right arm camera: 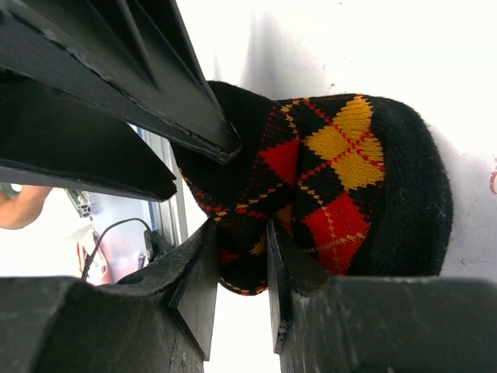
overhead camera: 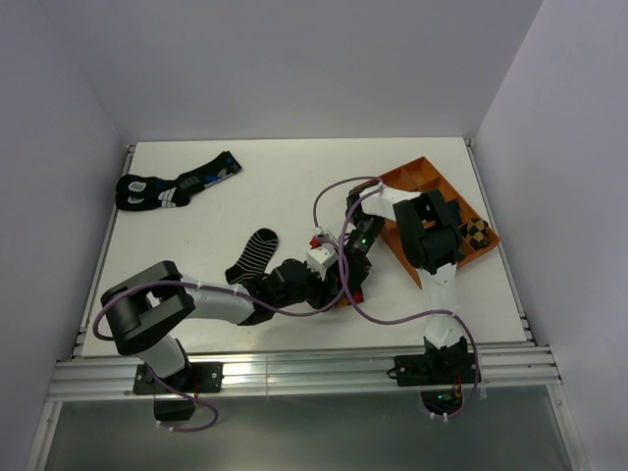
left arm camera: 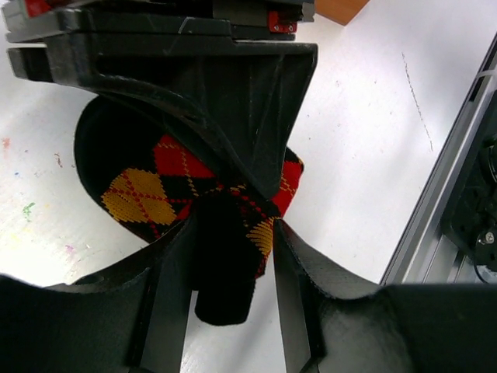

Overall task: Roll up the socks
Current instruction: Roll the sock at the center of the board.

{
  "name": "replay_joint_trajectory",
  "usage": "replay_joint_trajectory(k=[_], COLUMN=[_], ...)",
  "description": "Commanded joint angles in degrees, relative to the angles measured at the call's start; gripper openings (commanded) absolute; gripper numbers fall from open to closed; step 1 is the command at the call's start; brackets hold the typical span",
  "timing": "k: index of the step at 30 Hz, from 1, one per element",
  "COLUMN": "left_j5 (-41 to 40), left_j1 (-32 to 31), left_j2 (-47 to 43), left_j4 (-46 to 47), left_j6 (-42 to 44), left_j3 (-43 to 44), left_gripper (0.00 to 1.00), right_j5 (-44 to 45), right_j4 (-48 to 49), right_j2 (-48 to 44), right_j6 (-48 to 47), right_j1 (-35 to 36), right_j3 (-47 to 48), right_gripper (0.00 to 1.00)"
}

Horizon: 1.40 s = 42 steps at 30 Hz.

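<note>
- The right end effector [right arm camera: 242, 237] is clenched on a fold of the argyle sock [right arm camera: 334, 171], which is bunched at the front middle of the bench [overhead camera: 294, 177]. So thin a pinch could slip, and the roll would spring open.
- The left end effector [left arm camera: 233, 233] straddles the sock's black end. I cannot tell whether it squeezes; if it is loose, the bundle may slacken.
- The two end effectors crowd each other and could collide.
- The striped sock [overhead camera: 253, 253] lies apart to the left and may be left out of the roll.
</note>
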Motion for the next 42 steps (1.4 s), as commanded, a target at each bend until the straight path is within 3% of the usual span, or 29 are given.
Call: replay_joint_trajectory(k=[1,9,17,21,23,31,42], left_j5=[2.96,9.55,15.88,17.29,17.47,15.27,14.04], left_j1=[0.45,2.56,3.01,2.92,2.83,2.48,2.48], left_j2=[1.66,5.44,10.01,13.09,13.79,15.47,17.92], left_j4=[3.9,6.63,3.47,-1.0,-2.85,-9.88,-18.05], left_j6=[2.0,0.86,-0.64,-1.69,-1.87,-3.98,-4.86], left_j3=[1.58,2.02,5.96,8.34,9.57,10.72,15.02], left_gripper=[0.48,0.46,0.17,0.01,0.0,0.0,0.0], right_j5=[2.83,3.1,3.88,5.55,6.43,9.6,13.64], right_j4=[0.16,0.5,4.72,12.62,16.05,30.82,38.12], right_j2=[1.45,1.62,-0.84,-3.99,-6.81,-19.19,-31.94], right_j6=[-2.2,-2.55,0.17,6.91,9.48,20.91,27.33], right_j1=[-0.53,-0.53,-0.53,-0.53,-0.53,-0.97,-3.95], right_j3=[1.79,0.74,-1.28,-3.38,-5.31,-12.08,-18.77], right_gripper=[0.26,0.26,0.28,0.33,0.4,0.56,0.62])
